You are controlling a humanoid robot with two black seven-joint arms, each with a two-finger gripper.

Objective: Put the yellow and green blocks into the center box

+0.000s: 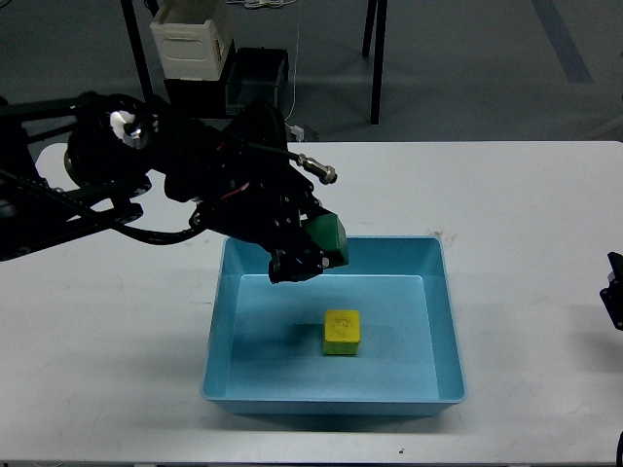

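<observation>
A blue box (440, 321) sits at the middle of the white table. A yellow block (342, 332) lies on its floor near the center. My left gripper (313, 249) is shut on a green block (327, 237) and holds it in the air over the box's back left part, above and left of the yellow block. My right gripper (614, 295) shows only as a dark sliver at the right edge of the head view; its fingers cannot be told apart.
My left arm (146, 175) stretches across the table's left half. Beyond the table's far edge stand a white bin (192, 39), a dark bin (255, 83) and black table legs (376, 58).
</observation>
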